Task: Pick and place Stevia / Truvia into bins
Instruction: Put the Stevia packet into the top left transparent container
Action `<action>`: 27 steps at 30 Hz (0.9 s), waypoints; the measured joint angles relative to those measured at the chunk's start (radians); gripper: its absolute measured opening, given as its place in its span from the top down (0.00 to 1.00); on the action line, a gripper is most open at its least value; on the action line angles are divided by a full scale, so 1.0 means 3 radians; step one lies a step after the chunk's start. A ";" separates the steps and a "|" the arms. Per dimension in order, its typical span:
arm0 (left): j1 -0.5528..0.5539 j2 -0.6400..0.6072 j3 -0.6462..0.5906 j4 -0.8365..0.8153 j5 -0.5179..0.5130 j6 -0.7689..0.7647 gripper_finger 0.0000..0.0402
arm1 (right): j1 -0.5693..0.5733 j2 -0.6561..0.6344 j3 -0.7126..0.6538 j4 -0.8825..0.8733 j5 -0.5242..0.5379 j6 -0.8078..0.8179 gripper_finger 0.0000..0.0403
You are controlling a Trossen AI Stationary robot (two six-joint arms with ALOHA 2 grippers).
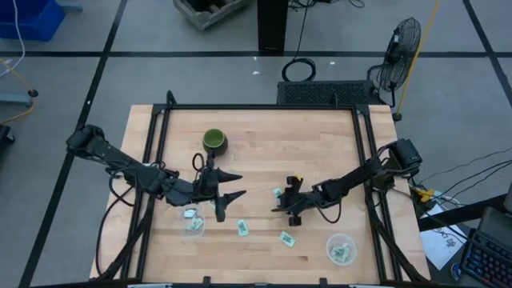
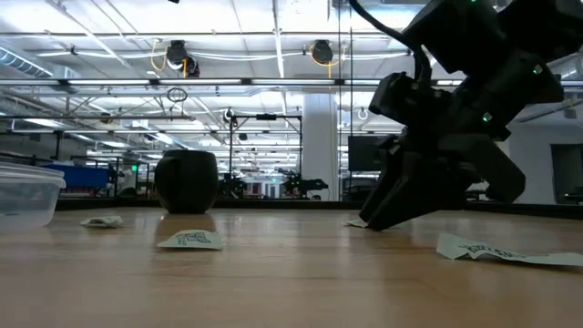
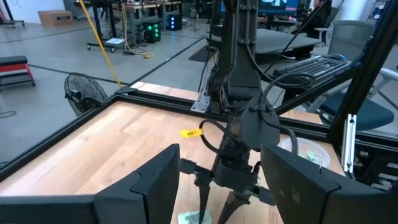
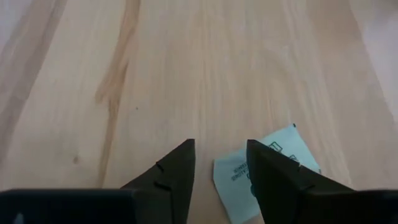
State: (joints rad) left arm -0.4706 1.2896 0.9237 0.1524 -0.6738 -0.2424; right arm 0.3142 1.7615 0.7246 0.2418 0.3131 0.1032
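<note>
Pale wood plank worktop (image 1: 264, 152) in a black frame. Near edge: two clear bins (image 1: 342, 249) (image 1: 193, 223), each with packets inside; loose Stevia packets (image 1: 287, 238) (image 1: 242, 229) lie between them. Right gripper (image 4: 219, 163), jaws narrowly open, tips down at a packet (image 4: 270, 171). Left gripper (image 1: 233, 185) hovers with jaws wide, empty. Green mug (image 1: 214, 142) farther back. Beyond: grey floor, fan (image 1: 398, 53).

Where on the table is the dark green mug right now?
In the high view the mug stands toward the far edge of the table, left of centre, just beyond the left gripper.
</note>
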 joint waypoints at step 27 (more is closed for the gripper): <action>-0.0006 0.0001 -0.0001 0.0002 0.0005 -0.0032 0.43 | 0.0006 -0.0057 -0.0014 -0.0145 0.0002 -0.0042 1.00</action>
State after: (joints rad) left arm -0.4725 1.2900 0.9234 0.1532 -0.6724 -0.2520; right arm 0.3160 1.7443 0.7204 0.1984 0.3137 0.0907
